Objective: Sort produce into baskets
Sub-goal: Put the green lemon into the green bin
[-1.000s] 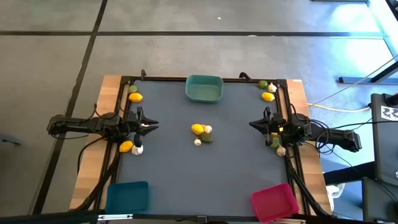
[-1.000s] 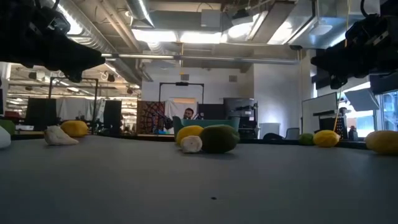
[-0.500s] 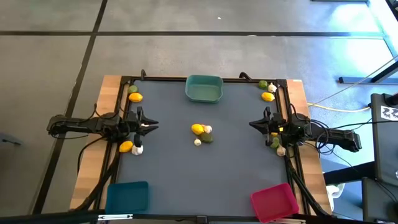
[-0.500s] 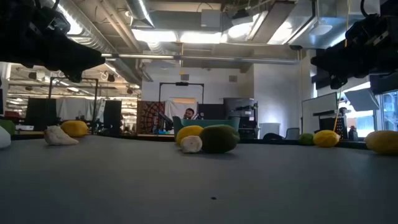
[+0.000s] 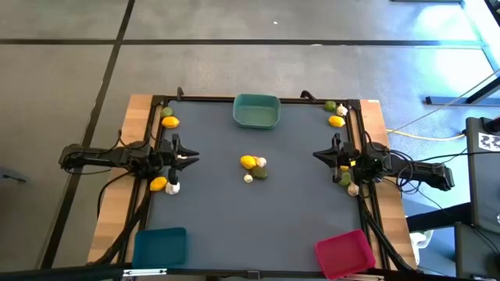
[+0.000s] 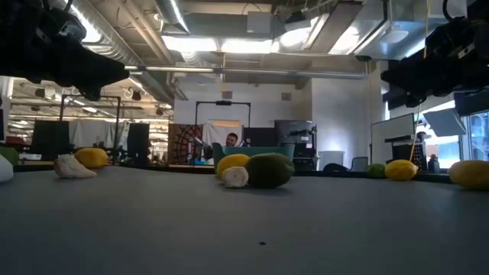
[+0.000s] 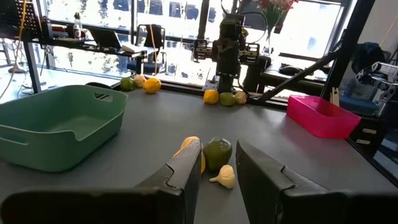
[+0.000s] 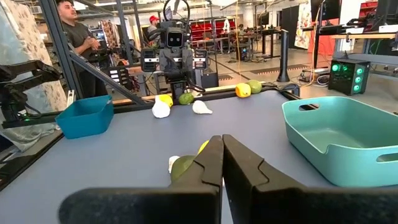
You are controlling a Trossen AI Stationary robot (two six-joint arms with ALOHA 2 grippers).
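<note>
In the low view both arms are cut off by the top edge, showing only as dark masses in the upper corners, and a white garlic bulb hides part of the yellow lemon behind it. In the high view the produce at the table's side rails is partly tucked under the arm frames and too small to count surely.

The middle cluster sits at the centre of the high frame: a yellow rounded lemon (image 5: 248, 162), a dull green lime (image 5: 259, 172) and 2 small knobbly white garlic bulbs (image 5: 248, 179), all touching or just beside each other. The lemon's long axis lies roughly left to right.

The teal-green shallow plastic bin (image 5: 256, 111) lies at top centre, long side across the frame; the blue plastic bin (image 5: 160, 247) sits at lower left, the pink-red plastic bin (image 5: 344, 253) at lower right, turned slightly askew.

The left tool (image 5: 194, 158) hovers at the left edge of the grey table (image 5: 297, 211), fingers a little apart, empty. The right tool (image 5: 316, 156) hovers at the right edge, fingers pressed together, empty.

Nothing has moved since the earlier frames.
</note>
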